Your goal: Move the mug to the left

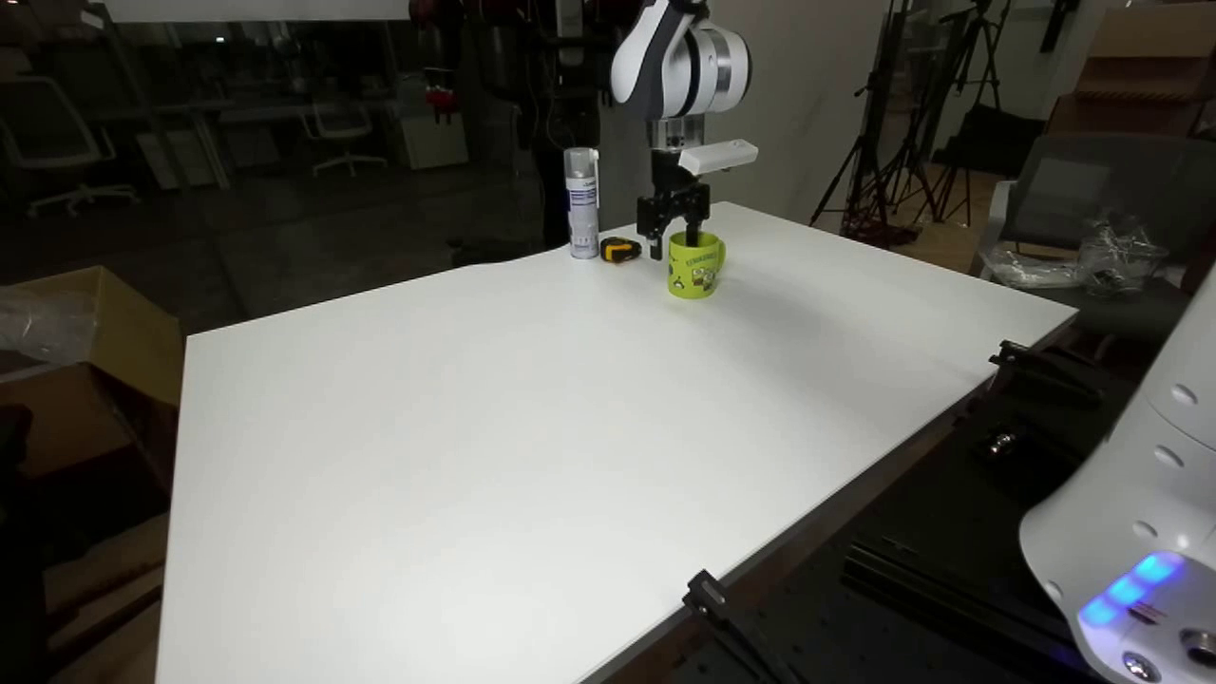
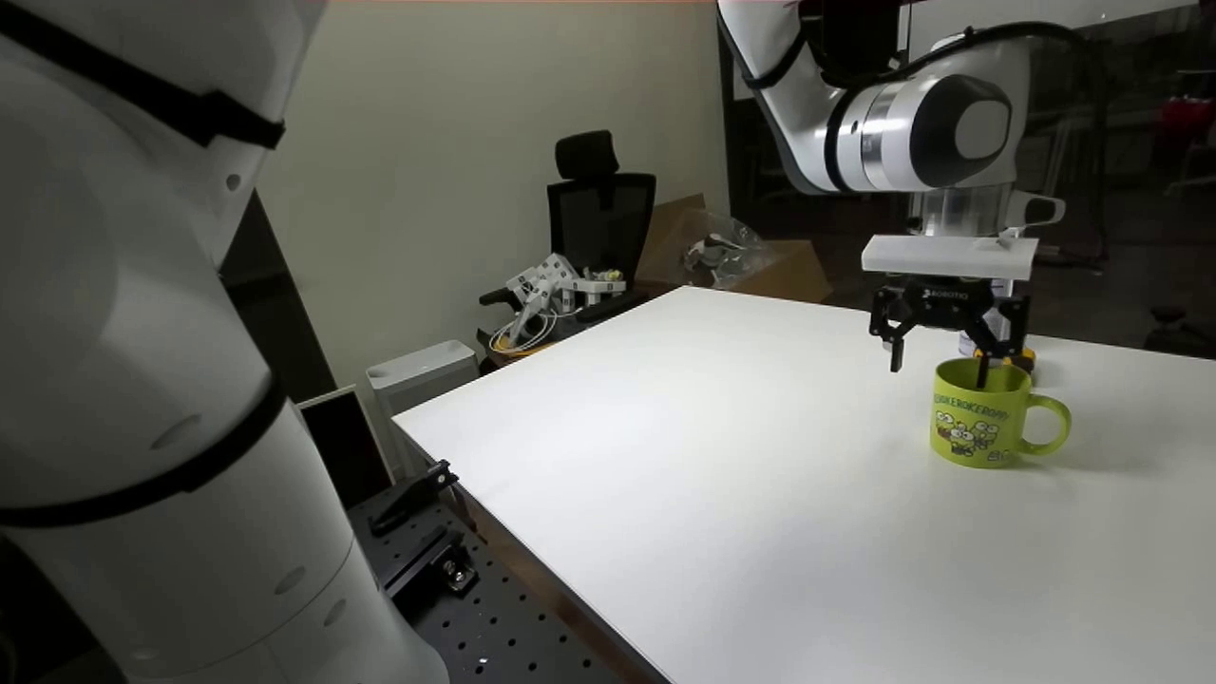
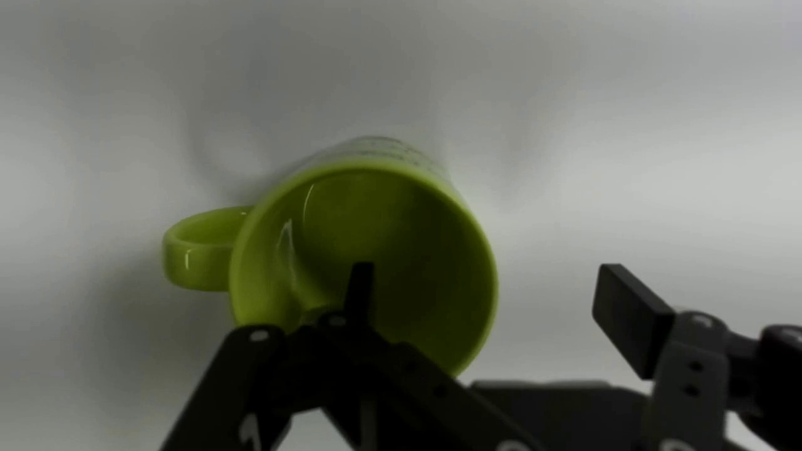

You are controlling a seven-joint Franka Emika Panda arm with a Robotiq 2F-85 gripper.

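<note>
Yellow tape measure (image 1: 620, 250) beside spray can (image 1: 582, 214), gripper (image 2: 940, 376) finger inside nearby mug (image 2: 978, 425)

Both exterior views share the mug (image 2: 980, 423), looking slantwise down on it from well off; the wrist view faces into it from near above.

The wall of the mug (image 2: 978, 427) stands in the wide gap of the gripper (image 2: 939, 376), one finger (image 3: 360, 291) reaching into the opening, the other (image 3: 630, 319) outside and clear of the rim, while the handle (image 3: 197, 266) juts out on the opposite side. In an exterior view the spray can (image 1: 582, 218) and tape measure (image 1: 620, 250) crowd the edge of the table (image 1: 427, 427) near the mug; the broad bare surface in front of them leaves room to pass.
</note>
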